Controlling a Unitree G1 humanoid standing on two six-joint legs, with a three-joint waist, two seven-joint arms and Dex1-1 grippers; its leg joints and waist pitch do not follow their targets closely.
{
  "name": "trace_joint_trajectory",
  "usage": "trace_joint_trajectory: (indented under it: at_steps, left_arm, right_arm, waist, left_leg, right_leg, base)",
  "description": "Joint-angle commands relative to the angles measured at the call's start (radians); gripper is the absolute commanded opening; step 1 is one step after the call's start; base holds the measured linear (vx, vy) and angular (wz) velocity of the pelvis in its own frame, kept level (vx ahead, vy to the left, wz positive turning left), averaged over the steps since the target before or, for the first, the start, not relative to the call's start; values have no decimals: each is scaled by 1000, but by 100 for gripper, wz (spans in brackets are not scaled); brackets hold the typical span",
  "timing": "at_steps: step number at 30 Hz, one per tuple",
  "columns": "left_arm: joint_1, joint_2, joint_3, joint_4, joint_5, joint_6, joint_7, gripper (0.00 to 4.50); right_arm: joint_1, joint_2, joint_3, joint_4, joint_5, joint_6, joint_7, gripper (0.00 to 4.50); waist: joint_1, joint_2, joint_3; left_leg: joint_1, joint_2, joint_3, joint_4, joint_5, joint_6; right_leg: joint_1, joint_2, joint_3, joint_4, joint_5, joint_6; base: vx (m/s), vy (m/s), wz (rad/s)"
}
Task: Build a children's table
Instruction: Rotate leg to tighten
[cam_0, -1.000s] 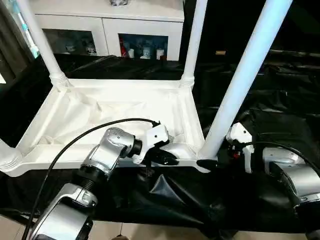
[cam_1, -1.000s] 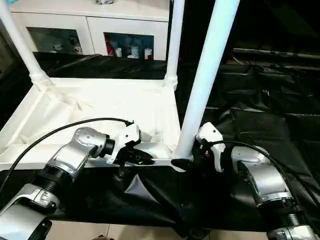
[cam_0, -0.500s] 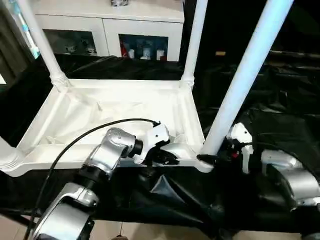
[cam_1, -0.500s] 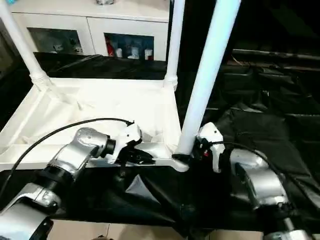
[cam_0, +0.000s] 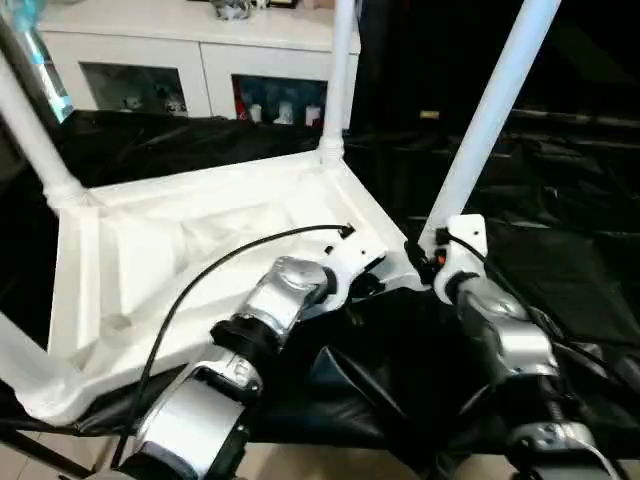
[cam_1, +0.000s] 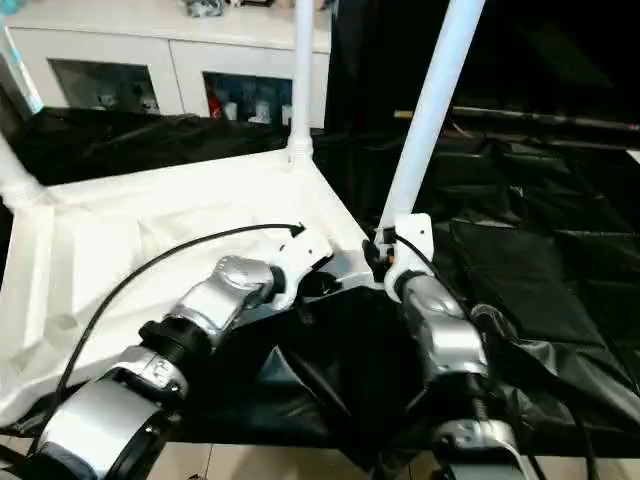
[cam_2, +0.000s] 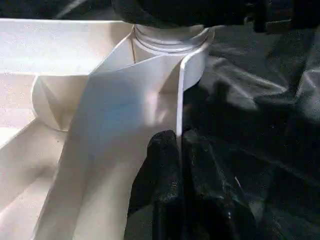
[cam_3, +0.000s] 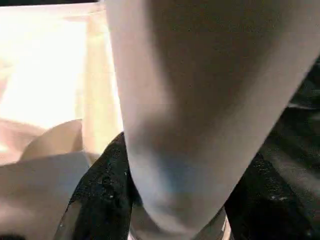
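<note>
White plastic rectangular children's table (cam_0: 190, 250) lies upside down on the black-sheeted tabletop (cam_0: 570, 260), its ribbed underside facing up and its long white tubular legs standing up out of the round corner sockets. One leg (cam_0: 490, 115) rises at the near corner on the robot's right, another leg (cam_0: 338, 75) at the far corner behind it, a third leg (cam_0: 30, 130) at the far left corner, and a fourth leg (cam_0: 25, 365) at the near left corner. The left end effector (cam_2: 180, 150) is at the near rim beside the right corner socket, its two black fingers (cam_2: 162, 165) pressed together on the thin upright wall of the rim, one on each side. The right end effector (cam_3: 170, 200) is at the base of the near right leg, a black finger (cam_3: 100, 185) on either side of the tube, clamped around it just above the socket. Behind the black sheeting stands a white cabinet with glass doors (cam_0: 200, 70), small objects on its shelves.
</note>
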Motion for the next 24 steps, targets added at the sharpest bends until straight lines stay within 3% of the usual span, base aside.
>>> trace_joint_trajectory:
  at_steps: [1,4,5,6,8,11,12,17,18,19,21,23,24]
  left_arm:
    - [-22,-75,-12,22,-8,-43,52,0]
    - [-32,-69,-9,50,1,-83,56,0]
    - [-31,-64,-8,52,-1,-98,49,0]
    - [-33,-58,-4,57,-3,-112,43,0]
    - [-36,-52,0,64,-5,-131,38,0]
    - [-43,-42,9,78,-13,-159,24,0]
    - [-43,-41,10,79,-14,-164,20,0]
    - [-37,-28,15,82,-19,-212,-14,0]
    - [-26,-26,20,76,-30,-234,-40,0]
    - [-24,-25,21,75,-33,-239,-46,0]
    - [-13,-21,29,64,-46,-258,-58,0]
    - [-11,-19,33,62,-49,-263,-59,0]
    - [-1,-13,62,40,-78,-261,-62,0]
  right_arm:
    - [10,95,97,47,5,41,34,198]
    - [2,104,89,56,-23,13,12,198]
    - [1,107,68,56,-5,9,12,232]
    - [0,106,48,57,10,6,9,232]
    - [0,98,42,56,16,4,8,268]
    - [17,67,48,21,-5,9,-3,286]
    - [24,60,50,5,-7,11,0,286]
    - [135,-9,64,-201,-2,67,76,300]
    - [224,-45,64,-331,15,111,110,300]
    - [244,-54,66,-359,16,120,117,300]
    - [334,-90,69,-477,33,159,143,300]
    - [349,-95,69,-499,39,167,147,300]
    - [371,-104,81,-551,58,179,161,300]
  waist:
    - [-3,-10,-44]
    - [-1,-12,-42]
    - [-1,-12,-41]
    - [-1,-16,-41]
    - [0,-11,-40]
    - [-2,-10,-39]
    - [-1,-16,-38]
    - [12,-17,-40]
    - [14,-16,-40]
    - [18,-17,-36]
    - [25,-19,-39]
    - [25,-20,-39]
    - [26,-14,-40]
  left_leg:
    - [8,5,5,-67,-296,4]
    - [7,5,6,-68,-297,12]
    - [7,5,6,-69,-301,12]
    - [8,5,6,-69,-314,13]
    - [11,7,5,-72,-331,11]
    - [9,8,3,-74,-343,5]
    - [9,8,4,-75,-343,7]
    - [7,11,5,-73,-304,21]
    - [5,11,5,-73,-286,25]
    - [4,11,5,-73,-281,29]
    - [3,12,4,-72,-271,36]
    - [0,12,3,-73,-270,37]
    - [1,13,3,-73,-267,33]
  right_leg:
    - [25,-30,21,-83,-239,-145]
    - [26,-31,20,-86,-257,-138]
    - [26,-32,20,-87,-269,-135]
    - [24,-33,20,-90,-298,-130]
    - [21,-33,21,-92,-327,-124]
    - [19,-32,21,-93,-328,-123]
    - [20,-32,20,-94,-330,-120]
    - [24,-33,24,-90,-272,-111]
    - [27,-34,23,-87,-248,-115]
    - [28,-32,24,-90,-243,-110]
    - [32,-34,25,-86,-220,-110]
    - [31,-36,23,-84,-212,-119]
    - [31,-36,22,-82,-205,-127]
  base:
    - [0,0,0]
    - [0,0,0]
    - [0,0,0]
    - [0,0,0]
    - [0,0,0]
    - [0,0,0]
    - [0,0,0]
    - [0,0,0]
    - [0,0,0]
    - [0,0,0]
    - [0,0,0]
    - [0,0,0]
    - [0,0,0]
